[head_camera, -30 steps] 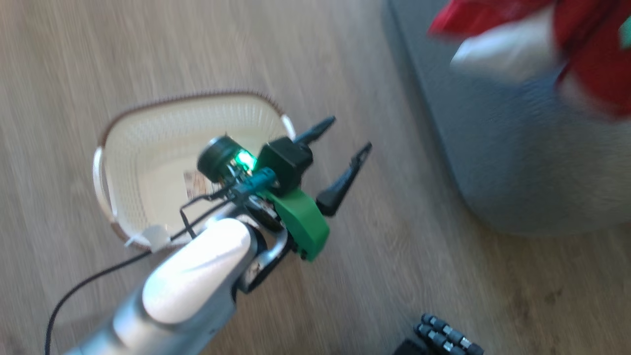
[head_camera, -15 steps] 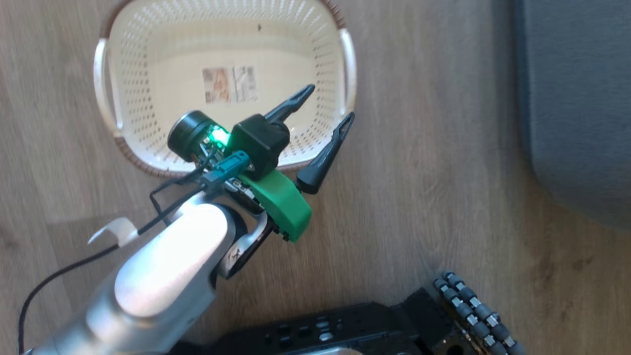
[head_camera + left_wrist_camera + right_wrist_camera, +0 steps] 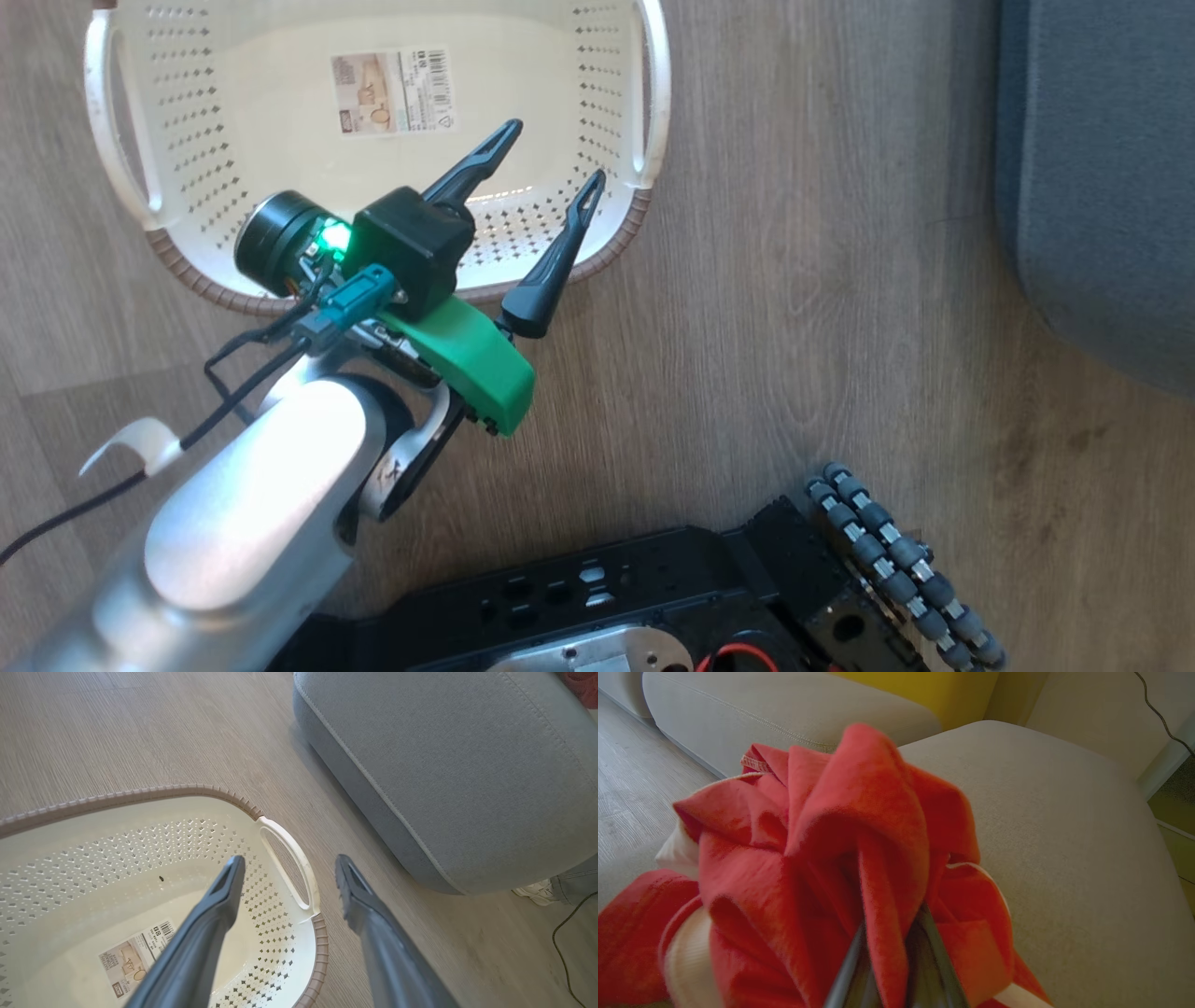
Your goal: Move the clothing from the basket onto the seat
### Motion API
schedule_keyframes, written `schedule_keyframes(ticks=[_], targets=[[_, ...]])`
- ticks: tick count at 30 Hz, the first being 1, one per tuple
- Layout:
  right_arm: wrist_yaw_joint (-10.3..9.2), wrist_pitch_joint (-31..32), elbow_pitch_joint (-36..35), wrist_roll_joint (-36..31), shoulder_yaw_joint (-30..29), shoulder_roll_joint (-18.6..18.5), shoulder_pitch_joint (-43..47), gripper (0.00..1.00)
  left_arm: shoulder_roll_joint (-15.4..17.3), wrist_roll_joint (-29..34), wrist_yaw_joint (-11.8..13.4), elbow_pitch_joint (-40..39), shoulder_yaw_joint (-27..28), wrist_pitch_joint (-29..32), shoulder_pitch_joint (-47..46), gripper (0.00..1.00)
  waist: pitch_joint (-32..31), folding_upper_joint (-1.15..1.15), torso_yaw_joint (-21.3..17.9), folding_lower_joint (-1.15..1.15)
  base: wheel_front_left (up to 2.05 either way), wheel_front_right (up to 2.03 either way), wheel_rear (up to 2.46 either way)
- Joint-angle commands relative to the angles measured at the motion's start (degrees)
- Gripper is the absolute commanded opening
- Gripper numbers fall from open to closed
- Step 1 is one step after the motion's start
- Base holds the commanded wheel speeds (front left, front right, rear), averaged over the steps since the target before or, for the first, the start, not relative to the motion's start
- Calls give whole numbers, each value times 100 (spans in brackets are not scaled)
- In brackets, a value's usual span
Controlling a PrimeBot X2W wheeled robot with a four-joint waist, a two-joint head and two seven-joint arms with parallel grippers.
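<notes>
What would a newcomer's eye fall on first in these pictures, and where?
The bright red clothing, bunched in the shut right gripper above the seat, stands out first. Next comes the empty cream basket on the wood floor, with the open left gripper hanging over its near corner.

- Left forearm (image 3: 252, 523): a smooth, rounded shell, silvery white.
- Wrist: a bright green plastic bracket (image 3: 467, 359), a black box (image 3: 411, 243), a round black cylinder (image 3: 271, 241) beside a glowing green light (image 3: 333, 241), and a teal plug (image 3: 353, 297).
- Thin black cable (image 3: 70, 519) along the forearm, with a white hook-shaped clip (image 3: 131, 446).
- Left gripper (image 3: 555, 151): two long, dark, tapering fingers.
- Base (image 3: 560, 597): a black plate with holes, a wheel (image 3: 896, 560) ringed with grey rollers, and a red wire (image 3: 738, 651).
</notes>
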Motion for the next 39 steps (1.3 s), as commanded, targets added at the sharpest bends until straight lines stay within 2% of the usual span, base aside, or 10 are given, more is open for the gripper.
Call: schedule_keyframes(ticks=[1, 2, 3, 11, 18, 24, 28, 33, 39], targets=[[40, -101, -145, -80, -82, -256, 46, 24, 149, 73, 64, -272, 130, 51, 190, 100, -54, 0, -43, -1, 0, 0, 0], [40, -141, -83, -108, -58, -204, 59, 44, 178, 78, 89, -301, 150, 73, 191, 100, -75, 0, -64, -1, 0, 0, 0], [40, -189, -38, -124, -19, -155, 58, 100, 210, 75, 115, -327, 179, 92, 192, 100, -98, 0, -93, -1, 0, 0, 0], [40, -361, 171, -103, 384, -10, 195, 100, 352, -4, 190, -309, 337, 81, 225, 100, -524, 0, -334, -1, 0, 0, 0], [40, -587, -106, 354, 1390, 162, 1111, 100, 181, -206, 203, 107, 508, -270, 221, 100, -1270, 0, -429, -1, 0, 0, 0], [40, -804, -1059, 915, 2490, 294, 2467, 100, 191, -437, 265, 550, 753, -683, 517, 100, -2112, 0, -478, -1, 0, 0, 0], [40, -815, -1897, 1227, 3048, 406, 3253, 100, 214, -674, 278, 824, 956, -930, 765, 100, -2644, 0, -367, -1, 0, 0, 0], [40, -734, -2959, 1327, 3390, 620, 4089, 100, 202, -989, 191, 1269, 1215, -1282, 994, 100, -3259, 0, -6, -1, 0, 0, 0], [40, -504, -4053, 1224, 3393, 1205, 5063, 100, 143, -1093, 81, 1828, 1335, -1594, 1234, 100, -3893, 0, 555, -1, 0, 0, 0]])
